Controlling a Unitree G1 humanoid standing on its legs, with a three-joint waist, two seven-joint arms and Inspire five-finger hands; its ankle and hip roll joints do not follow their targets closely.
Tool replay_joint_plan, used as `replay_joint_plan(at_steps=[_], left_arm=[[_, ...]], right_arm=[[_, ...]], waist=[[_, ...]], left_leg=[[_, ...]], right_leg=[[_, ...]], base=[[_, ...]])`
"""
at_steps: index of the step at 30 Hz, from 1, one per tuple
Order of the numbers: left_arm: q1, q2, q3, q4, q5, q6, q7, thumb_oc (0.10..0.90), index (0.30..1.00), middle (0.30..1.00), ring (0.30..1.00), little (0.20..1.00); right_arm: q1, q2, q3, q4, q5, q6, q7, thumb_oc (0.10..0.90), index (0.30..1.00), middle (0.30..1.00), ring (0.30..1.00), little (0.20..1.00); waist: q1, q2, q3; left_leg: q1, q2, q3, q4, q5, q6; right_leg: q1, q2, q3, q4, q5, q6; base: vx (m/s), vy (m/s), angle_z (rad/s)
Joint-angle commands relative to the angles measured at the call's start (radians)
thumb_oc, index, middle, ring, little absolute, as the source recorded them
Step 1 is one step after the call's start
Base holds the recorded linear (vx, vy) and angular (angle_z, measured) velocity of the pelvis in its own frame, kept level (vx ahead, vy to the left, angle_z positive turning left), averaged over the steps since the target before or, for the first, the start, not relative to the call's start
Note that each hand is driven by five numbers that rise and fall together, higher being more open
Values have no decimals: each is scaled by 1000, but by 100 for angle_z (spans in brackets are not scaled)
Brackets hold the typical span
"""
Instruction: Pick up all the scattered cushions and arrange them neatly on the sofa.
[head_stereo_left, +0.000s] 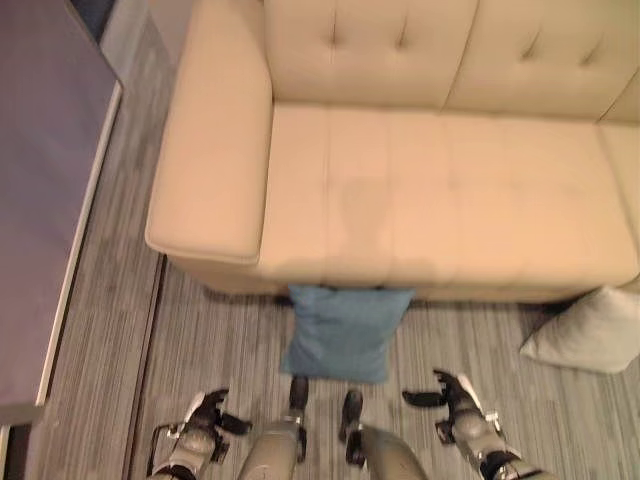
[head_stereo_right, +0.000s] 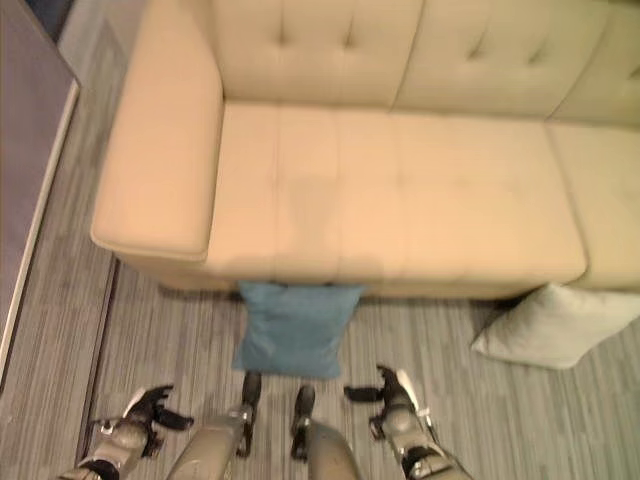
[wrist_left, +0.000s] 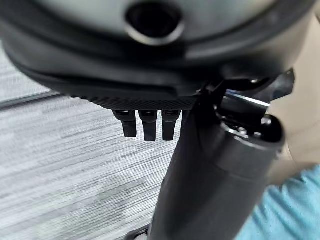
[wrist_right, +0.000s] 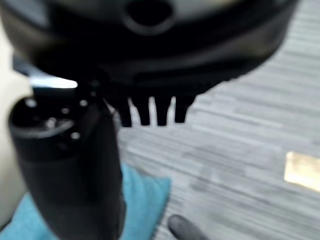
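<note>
Two soft square cushions on striped grey floor (head_stereo_left: 210, 340), smooth beige tufted sofa (head_stereo_left: 440, 190) seat bare.
Blue cushion (head_stereo_left: 345, 330) leans on sofa front edge; grey cushion (head_stereo_left: 590, 330) well right; left hand (head_stereo_left: 205, 415) and right hand (head_stereo_left: 455, 395) relaxed, holding nothing.

No readable text

The sofa (head_stereo_left: 420, 190) and both cushions seem plain; nothing legible, as far as visible.

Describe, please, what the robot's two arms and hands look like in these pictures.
Both forearms are silver-grey and rounded, each ending in a dark hand. The left hand is black, with a white cover on its back. The right hand is also black, with a white cover on its back. In the wrist views the fingers are short, black and ribbed at the tips.
</note>
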Motion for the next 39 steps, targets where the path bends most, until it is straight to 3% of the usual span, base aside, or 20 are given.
replay_joint_plan(at_steps=[1, 2, 6, 7, 8, 9, 10, 12, 14, 20, 26, 33, 39], left_arm=[[0, 1, 14, -62, -160, -83, 70, 800, 900, 900, 900, 900], [0, 1, 14, -62, -160, -83, 70, 800, 900, 900, 900, 900], [-126, 22, -11, -122, -243, -115, 119, 800, 900, 900, 900, 900], [-128, 22, -10, -121, -244, -115, 119, 800, 900, 900, 900, 900], [-183, 39, -19, -150, -255, -117, 140, 800, 900, 900, 900, 900], [-184, 40, -19, -150, -255, -117, 140, 800, 900, 900, 900, 900], [-232, 49, -28, -174, -257, -116, 159, 800, 900, 900, 900, 900], [-258, 55, -29, -177, -264, -119, 167, 800, 900, 900, 900, 900], [-337, 78, -45, -182, -291, -120, 185, 800, 900, 900, 900, 900], [-416, 109, -55, -200, -329, -124, 210, 800, 900, 900, 900, 900], [-526, 135, -94, -215, -341, -128, 248, 800, 900, 900, 900, 900], [-678, 128, -157, -271, -374, -144, 249, 800, 900, 900, 900, 900], [-752, 100, -198, -325, -405, -171, 248, 800, 900, 900, 900, 900]], right_arm=[[41, -63, -6, -87, 114, -41, -102, 800, 900, 900, 900, 900], [41, -63, -6, -87, 114, -41, -102, 800, 900, 900, 900, 900], [-86, -72, 7, -104, 173, -66, -164, 800, 900, 900, 900, 900], [-88, -72, 7, -103, 173, -67, -164, 800, 900, 900, 900, 900], [-139, -82, 8, -126, 192, -76, -190, 800, 900, 900, 900, 900], [-140, -82, 8, -126, 192, -75, -190, 800, 900, 900, 900, 900], [-194, -92, 7, -138, 208, -87, -218, 800, 900, 900, 900, 900], [-219, -95, 7, -146, 218, -96, -232, 800, 900, 900, 900, 900], [-310, -110, 3, -155, 273, -121, -260, 800, 900, 900, 900, 900], [-402, -145, 22, -188, 324, -144, -276, 800, 900, 900, 900, 900], [-527, -165, 59, -189, 406, -176, -278, 800, 900, 900, 900, 900], [-697, -158, 161, -203, 522, -204, -201, 800, 900, 900, 900, 900], [-785, -83, 262, -250, 536, -211, -157, 800, 900, 900, 900, 900]], waist=[[-13, -18, -62], [-13, -18, -64], [-23, -3, -37], [-23, -3, -42], [-31, 5, -30], [-31, 5, -35], [-36, 13, -30], [-37, 17, -36], [-47, 33, -29], [-52, 46, -13], [-48, 51, 27], [-39, 41, 100], [-36, 33, 101]], left_leg=[[-91, 8, 5, 117, -124, -21], [-94, 8, 5, 118, -125, -21], [-320, 17, 8, 283, -177, -21], [-329, 17, 8, 289, -179, -21], [-441, 19, 6, 378, -195, -14], [-450, 20, 7, 384, -197, -14], [-571, 21, 8, 484, -221, -3], [-642, 21, 7, 540, -236, 3], [-854, 23, 5, 737, -287, 14], [-1047, 42, -17, 956, -367, 34], [-1174, 49, -27, 1112, -432, 43], [-1176, 46, -15, 1126, -437, 27], [-1176, 48, -7, 1120, -428, 20]], right_leg=[[-72, -41, 25, -32, 30, 56], [-75, -41, 25, -31, 30, 56], [-292, -45, 37, 105, -11, 52], [-300, -45, 37, 109, -12, 52], [-413, -45, 49, 198, -32, 44], [-422, -45, 49, 203, -35, 44], [-544, -42, 61, 306, -63, 34], [-616, -44, 66, 368, -80, 28], [-824, -40, 87, 564, -139, 9], [-1018, -54, 110, 777, -223, -18], [-1143, -57, 114, 943, -289, -33], [-1157, -68, 122, 981, -283, -25], [-1161, -67, 125, 983, -266, -19]], base=[[-167, 9, -2], [-190, 7, 4], [-114, -11, 3], [-170, -2, -3], [-95, 13, -5], [-159, 10, -5], [-74, 3, -7], [-38, 1, -12], [51, -4, -17], [106, -12, -8], [104, -21, -5], [29, -41, 3], [5, -11, 1]])
